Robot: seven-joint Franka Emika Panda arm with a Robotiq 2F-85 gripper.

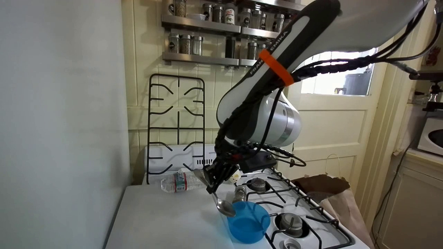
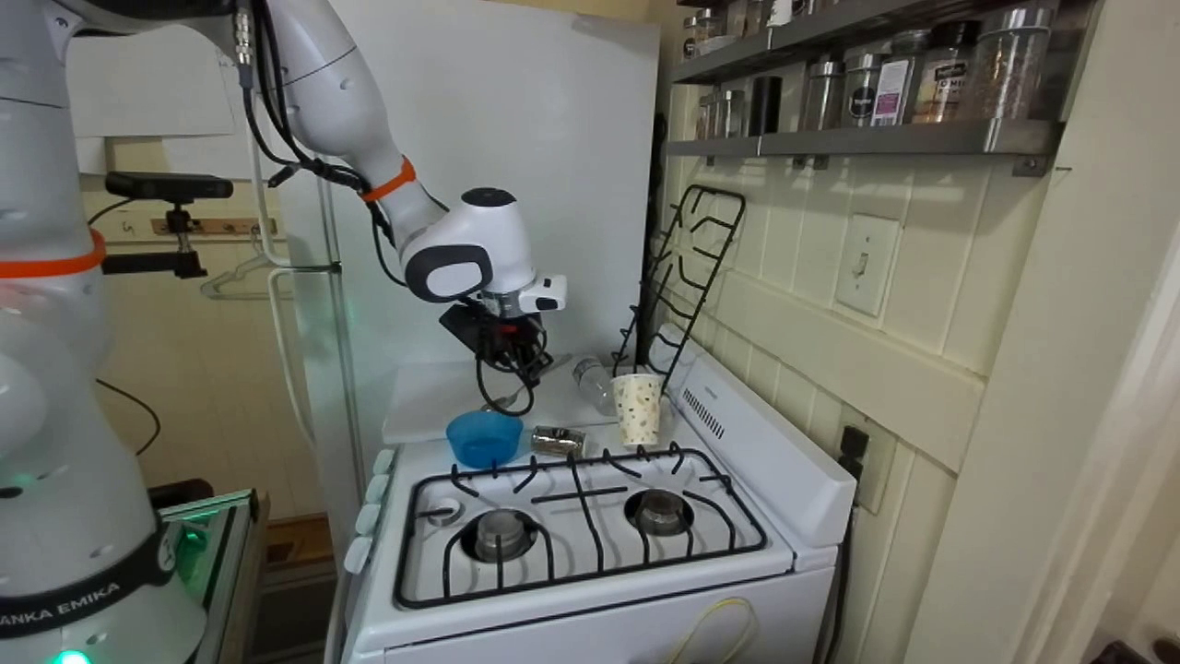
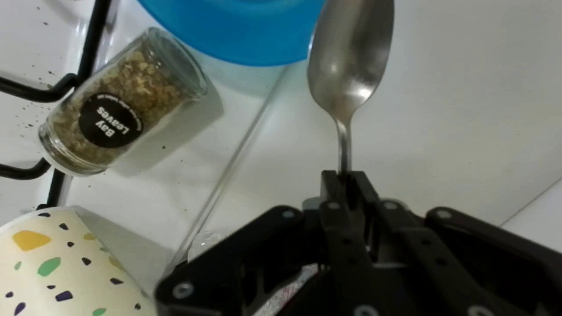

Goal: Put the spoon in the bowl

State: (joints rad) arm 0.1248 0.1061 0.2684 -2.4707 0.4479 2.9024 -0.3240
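The blue bowl (image 1: 248, 224) sits at the edge of the white stove top beside the front burner; it also shows in an exterior view (image 2: 484, 440) and at the top of the wrist view (image 3: 254, 37). My gripper (image 3: 344, 175) is shut on the handle of the metal spoon (image 3: 351, 57). In an exterior view the gripper (image 1: 211, 188) holds the spoon (image 1: 225, 208) tilted, its head pointing down toward the bowl's near rim. In the wrist view the spoon head overlaps the bowl's edge; whether they touch I cannot tell. The arm partly hides the spoon (image 2: 505, 401) in an exterior view.
A bay leaves jar (image 3: 123, 103) lies on its side by the bowl. A spotted paper cup (image 2: 638, 409) stands behind it. A plastic bottle (image 1: 181, 181) lies toward the back. Black grates (image 2: 590, 526) cover the burners. A tall white panel (image 1: 62, 124) rises beside the stove.
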